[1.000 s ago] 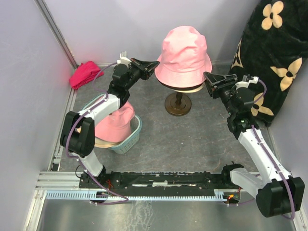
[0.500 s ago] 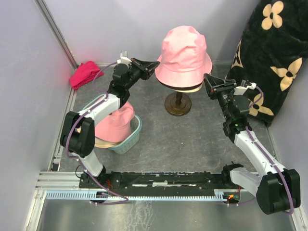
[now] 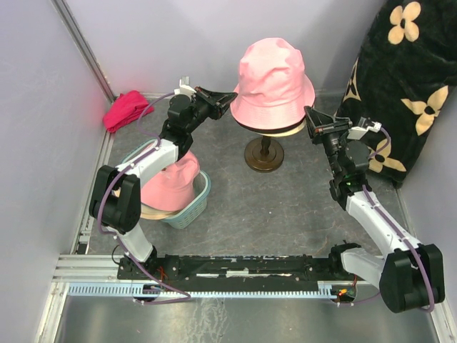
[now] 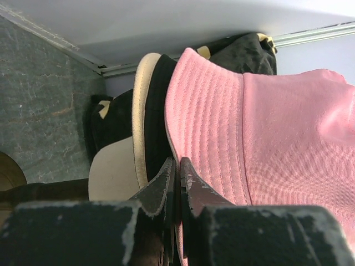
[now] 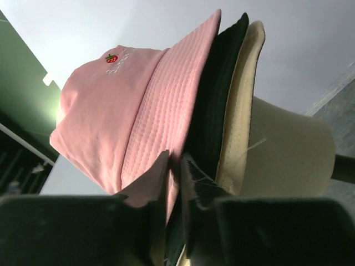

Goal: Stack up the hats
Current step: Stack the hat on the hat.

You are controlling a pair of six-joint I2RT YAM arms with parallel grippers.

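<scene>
- Pink hat (image 3: pixel 275 78) sits topmost on the mannequin head (image 5: pixel 288 149), over black hat (image 5: pixel 216 111) and beige hat (image 5: pixel 241 100).
- Left claw (image 4: pixel 178 166) is clamped on its brim.
- Right claw (image 5: pixel 173 160) straddles the opposite brim; whether it grips can't be told.

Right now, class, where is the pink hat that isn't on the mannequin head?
In the top view the pink hat lies in the teal basket on the left side, beside the left arm.
</scene>
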